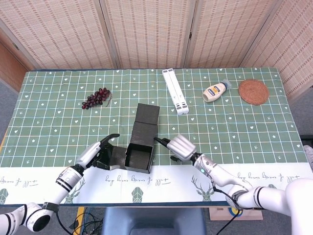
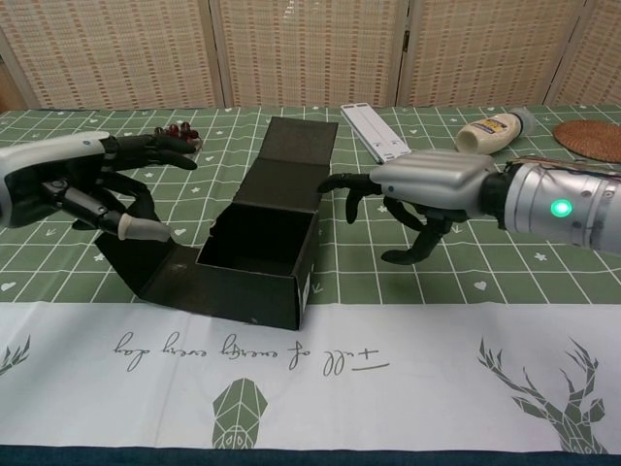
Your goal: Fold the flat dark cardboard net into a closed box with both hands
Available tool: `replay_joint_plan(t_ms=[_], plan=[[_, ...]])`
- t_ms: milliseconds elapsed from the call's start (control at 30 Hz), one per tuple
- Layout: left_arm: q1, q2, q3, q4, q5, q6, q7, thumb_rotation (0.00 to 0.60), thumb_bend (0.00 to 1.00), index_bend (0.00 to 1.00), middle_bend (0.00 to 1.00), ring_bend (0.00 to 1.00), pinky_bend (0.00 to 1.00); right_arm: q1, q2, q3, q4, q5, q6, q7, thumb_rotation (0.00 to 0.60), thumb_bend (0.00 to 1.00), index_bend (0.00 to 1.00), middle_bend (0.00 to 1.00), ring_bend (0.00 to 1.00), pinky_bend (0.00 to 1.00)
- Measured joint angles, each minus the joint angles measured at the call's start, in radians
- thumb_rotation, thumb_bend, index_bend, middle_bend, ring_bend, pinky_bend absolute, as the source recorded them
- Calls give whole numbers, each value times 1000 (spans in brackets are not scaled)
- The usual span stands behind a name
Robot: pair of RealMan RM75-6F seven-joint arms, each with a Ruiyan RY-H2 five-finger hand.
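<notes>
The half-formed cardboard box [image 2: 257, 254] sits near the table's front edge, long axis running away toward the rear lid flap, between the left hand [image 2: 92, 184] touching its side flap and the empty, spread-fingered right hand [image 2: 427, 194].

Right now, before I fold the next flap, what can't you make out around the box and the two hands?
- Left side flap of the box: both views, partly covered by the left hand; contact unclear.
- Right hand: whether a fingertip touches the box wall, unclear in both views.
- Grapes: chest view, mostly behind the left hand.
- Bottle label: too small to read.
</notes>
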Motion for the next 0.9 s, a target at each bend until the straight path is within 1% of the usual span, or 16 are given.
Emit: replay_joint_plan(t_ms=[133, 433, 533, 633, 733, 900], plan=[[11, 12, 0, -12, 8, 10, 0, 600, 112, 101, 120, 529, 899, 56, -43, 46, 46, 28, -66, 17, 600, 360, 28, 231, 726, 1000], [27, 12, 5, -6, 15, 10, -17, 600, 111, 101, 120, 530, 899, 164, -114, 130, 161, 76, -162, 32, 600, 371, 28, 204, 726, 1000], [32, 12, 5, -6, 20, 14, -16, 600, 112, 101, 120, 530, 899, 177, -119, 150, 165, 89, -171, 54, 600, 373, 28, 204, 726, 1000], [39, 17, 5, -11, 22, 19, -16, 600, 112, 101, 120, 530, 899, 162, -106, 148, 140, 98, -164, 90, 600, 365, 28, 203, 725, 1000], [41, 19, 3, -12, 22, 18, -20, 600, 112, 101, 120, 530, 899, 137, -76, 139, 90, 111, -162, 129, 600, 305, 25, 192, 726, 1000], [41, 14, 4, -16, 28, 12, -18, 600, 112, 101, 120, 530, 899, 81, -24, 118, -2, 148, -162, 211, 600, 24, 0, 131, 726, 1000]])
